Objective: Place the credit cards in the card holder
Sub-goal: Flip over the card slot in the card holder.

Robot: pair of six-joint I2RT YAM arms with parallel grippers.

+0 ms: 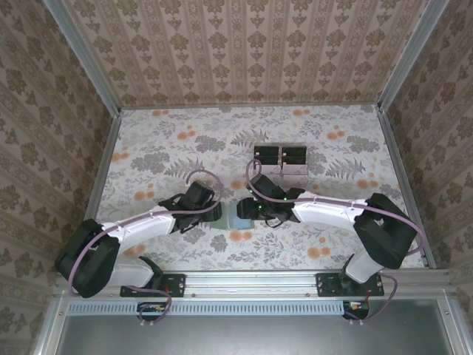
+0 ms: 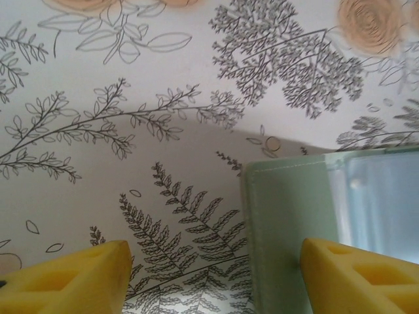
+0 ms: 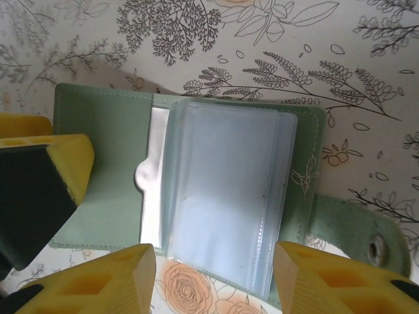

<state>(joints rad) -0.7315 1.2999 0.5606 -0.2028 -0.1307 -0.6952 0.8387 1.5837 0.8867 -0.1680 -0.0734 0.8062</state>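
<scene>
At mid-table in the top view, the card holder (image 1: 238, 220) lies flat between the two wrists, with the left gripper (image 1: 214, 212) at its left end and the right gripper (image 1: 255, 213) at its right. The clear tray (image 1: 279, 159) with black blocks stands apart, further back. In the left wrist view the left gripper (image 2: 216, 281) has its jaws spread with nothing clamped. One yellow fingertip is over the bare table (image 2: 98, 196), the other over the green cover of the card holder (image 2: 285, 229), so the holder's edge falls between them. In the right wrist view the card holder (image 3: 105, 150) lies opened out, with a sleeve pack (image 3: 226, 196) of clear plastic leaves on its inner face and a snap tab (image 3: 366, 242) sticking out at the side. The right gripper (image 3: 216, 281) is also spread, straddling the near edge of the sleeve pack and pinching nothing. A pale strip (image 3: 154, 176) sits in the notched pocket, and whether it is one of the credit cards cannot be told. Handling, as a judgement: the holder looks light and floppy, likely to slide or fold shut if nudged, so it wants pinning on the stiff stitched cover, not the tab. The sleeves look thin, slick and limp, best lifted one leaf by its free edge. Cards would be stiff, thin and hard to pick off flat, so they are best taken by a long edge.
</scene>
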